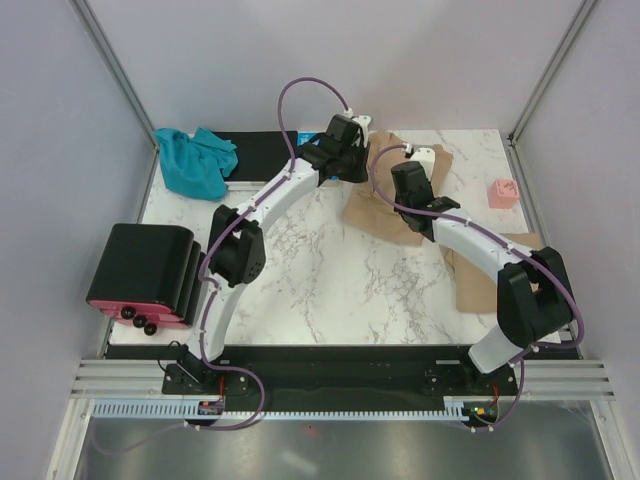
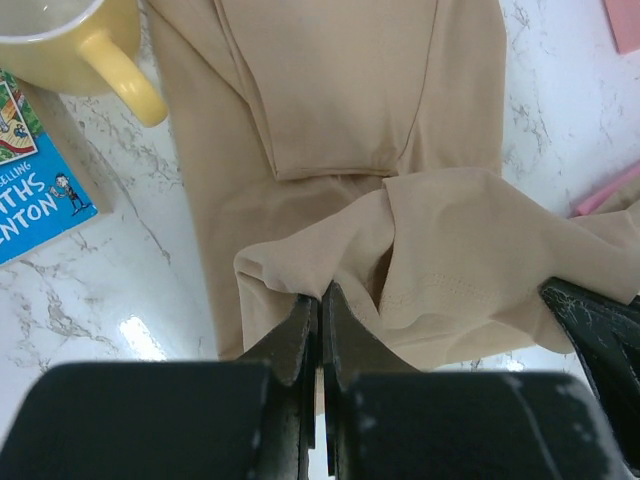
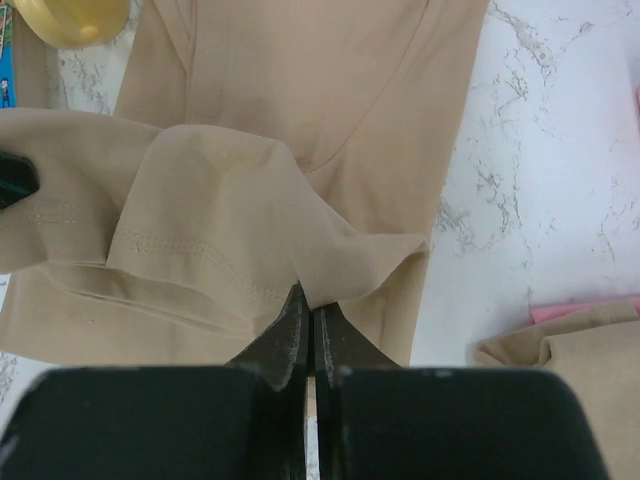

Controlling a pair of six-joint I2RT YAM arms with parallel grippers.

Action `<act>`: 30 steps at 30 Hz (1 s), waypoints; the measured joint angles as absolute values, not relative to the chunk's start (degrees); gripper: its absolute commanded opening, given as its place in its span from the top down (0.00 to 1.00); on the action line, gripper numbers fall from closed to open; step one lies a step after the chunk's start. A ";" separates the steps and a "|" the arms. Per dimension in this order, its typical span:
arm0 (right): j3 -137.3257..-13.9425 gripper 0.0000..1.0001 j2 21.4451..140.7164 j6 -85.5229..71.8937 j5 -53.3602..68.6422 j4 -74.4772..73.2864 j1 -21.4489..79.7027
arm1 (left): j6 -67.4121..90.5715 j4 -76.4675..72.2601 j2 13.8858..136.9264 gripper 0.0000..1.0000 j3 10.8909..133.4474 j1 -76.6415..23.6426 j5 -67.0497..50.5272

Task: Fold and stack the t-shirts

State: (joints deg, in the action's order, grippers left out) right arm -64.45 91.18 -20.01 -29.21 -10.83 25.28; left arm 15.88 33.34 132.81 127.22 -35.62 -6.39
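Both arms were stretched out over the far half of the marble table point(image 1: 330, 285), their wrists close together above a tan t-shirt point(image 2: 340, 100) that lay spread on the stone. The left gripper point(image 2: 318, 310) had its jaws pressed together on the shirt's near edge, with a fold of cloth caught between the tips. The right gripper point(image 3: 308, 315) was doing the same a little further along the same edge, its jaws pinched tight on a peak of fabric. Between the two grips the stitched hem was lifted off the table and doubled over the body of the shirt, sagging in soft folds, while the rest of the garment lay flat beneath it. From each wrist view the dark tip of the other gripper showed at the side of the raised hem, so the two were near each other but apart.

Just past the shirt's far left corner stood a yellow mug point(image 2: 60, 40), with a picture book point(image 2: 35, 170) lying flat beside it, neither touching the cloth as far as I could tell. A second tan t-shirt point(image 1: 470, 285) lay folded at the right side of the table, partly under the right arm and well apart from the one being handled. At the far left corner a teal garment point(image 1: 195, 165) sat in a loose heap, draped over the end of a black board point(image 1: 262, 155). A small pink block point(image 1: 503, 193) rested near the far right edge, and a bulky black case point(image 1: 145, 265) hung over the table's left side.
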 measured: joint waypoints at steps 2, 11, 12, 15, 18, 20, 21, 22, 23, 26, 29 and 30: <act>-64.45 1.00 91.20 -20.03 -28.88 -11.00 25.26 | 15.88 33.52 132.79 0.98 126.72 -35.51 -6.59; -56.66 1.00 80.95 -22.63 -22.83 -13.28 25.28 | 15.97 31.68 124.01 0.98 106.69 -35.24 -6.94; -55.16 1.00 78.30 -23.03 -22.15 -13.61 25.30 | 15.99 30.87 121.64 0.98 103.15 -35.27 -7.22; -52.66 1.00 71.75 -23.83 -21.28 -14.20 25.36 | 16.01 29.30 115.96 0.98 97.32 -35.59 -7.81; -52.66 1.00 69.67 -23.86 -21.85 -13.67 25.34 | 15.97 27.24 113.99 0.98 97.71 -35.70 -7.77; -53.41 1.00 70.61 -23.77 -22.55 -13.89 25.28 | 15.97 26.65 114.28 0.98 99.92 -35.57 -7.66; -54.00 1.00 71.70 -23.75 -22.96 -13.89 25.26 | 15.94 26.81 115.00 0.98 101.78 -35.48 -7.62; -54.72 1.00 73.12 -23.68 -23.40 -13.96 25.26 | 15.92 26.70 115.83 0.98 103.48 -35.44 -7.57; -55.57 1.00 74.70 -23.57 -23.92 -13.93 25.26 | 15.92 27.40 117.36 0.98 106.76 -35.35 -7.57; -57.87 1.00 79.55 -23.09 -25.54 -13.69 25.26 | 15.79 28.05 122.37 0.98 115.33 -35.31 -7.46; -59.27 1.00 84.42 -22.50 -27.18 -13.17 25.26 | 15.49 28.38 126.32 0.98 120.42 -35.31 -7.40; -59.31 1.00 85.34 -22.44 -27.51 -12.88 25.26 | 15.40 28.49 127.13 0.98 120.95 -35.31 -7.40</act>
State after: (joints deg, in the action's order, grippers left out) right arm -59.31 85.34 -22.44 -27.51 -12.88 25.26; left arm 15.40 28.49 127.13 120.95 -35.31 -7.40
